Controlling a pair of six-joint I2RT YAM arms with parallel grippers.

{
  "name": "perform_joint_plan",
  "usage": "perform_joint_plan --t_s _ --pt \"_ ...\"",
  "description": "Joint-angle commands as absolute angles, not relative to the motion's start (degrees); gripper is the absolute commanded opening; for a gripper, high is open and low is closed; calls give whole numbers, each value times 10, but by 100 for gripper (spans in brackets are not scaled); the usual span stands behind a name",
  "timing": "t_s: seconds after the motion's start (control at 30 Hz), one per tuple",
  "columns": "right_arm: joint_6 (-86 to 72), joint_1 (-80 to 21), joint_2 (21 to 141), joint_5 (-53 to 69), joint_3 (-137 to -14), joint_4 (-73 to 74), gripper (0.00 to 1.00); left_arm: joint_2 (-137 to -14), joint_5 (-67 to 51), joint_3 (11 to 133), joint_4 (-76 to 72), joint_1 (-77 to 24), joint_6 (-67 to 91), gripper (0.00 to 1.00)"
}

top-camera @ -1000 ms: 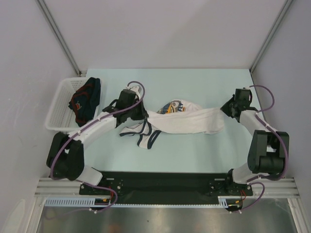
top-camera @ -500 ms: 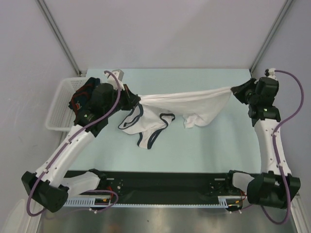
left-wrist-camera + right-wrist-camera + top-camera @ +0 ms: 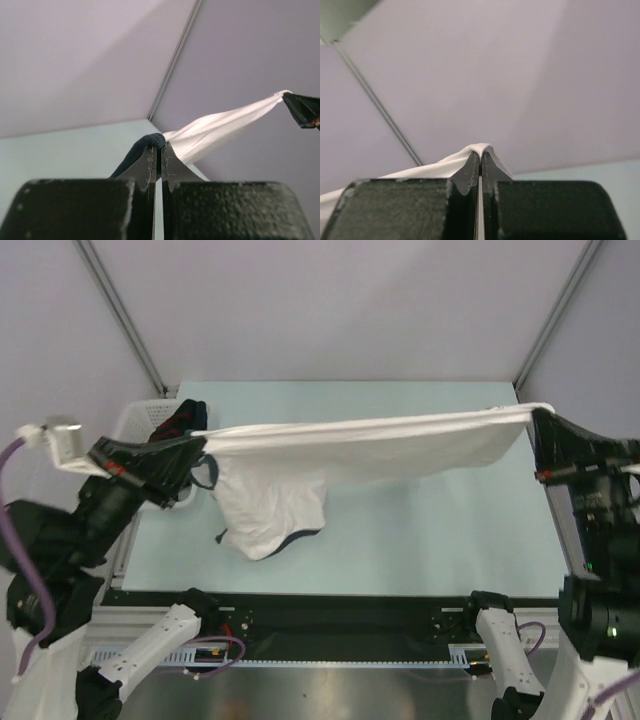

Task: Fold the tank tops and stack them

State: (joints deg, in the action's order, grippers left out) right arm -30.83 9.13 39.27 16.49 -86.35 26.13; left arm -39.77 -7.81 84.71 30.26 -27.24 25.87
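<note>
The white tank top [image 3: 370, 445] hangs stretched in the air between both grippers, high over the pale green table [image 3: 430, 530]. My left gripper [image 3: 198, 445] is shut on its dark-trimmed end [image 3: 152, 141] at the left. At the right, my right gripper [image 3: 540, 420] is shut on the other white corner [image 3: 481, 148]. A loose part sags down at the lower left [image 3: 268, 515], dark trim along its hem. The navy tank top [image 3: 178, 422] with dark-red trim lies in the basket, partly hidden behind the left arm.
A white mesh basket [image 3: 135, 418] stands at the table's left edge. Grey walls and metal frame posts [image 3: 125, 325] close in the back and sides. Both arm bases sit on the black rail [image 3: 330, 625] at the near edge.
Both arms have risen and swung outward, lifting the white top off the table and pulling it taut. Its crumpled body has spread into a long band with one part hanging.
</note>
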Motion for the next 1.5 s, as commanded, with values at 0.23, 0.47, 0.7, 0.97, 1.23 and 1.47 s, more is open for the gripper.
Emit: perform_joint_plan --t_s 0.23,0.47,0.7,0.97,1.23,1.47 --pt "-271 96 379 122 -909 325 0 -407 -54 866 331 -272 270 0" --pt "-295 96 473 132 -849 287 0 -511 -31 807 259 -264 277 0" --pt "-318 96 562 137 -893 260 0 -617 -11 962 290 -247 233 0" --pt "-321 96 561 151 -992 271 0 -576 -2 1055 326 -247 195 0" --pt "-297 96 464 167 -1023 304 0 -464 -46 1026 319 -247 209 0" --pt "-270 96 418 150 -1064 361 0 -413 -40 1021 332 -247 219 0"
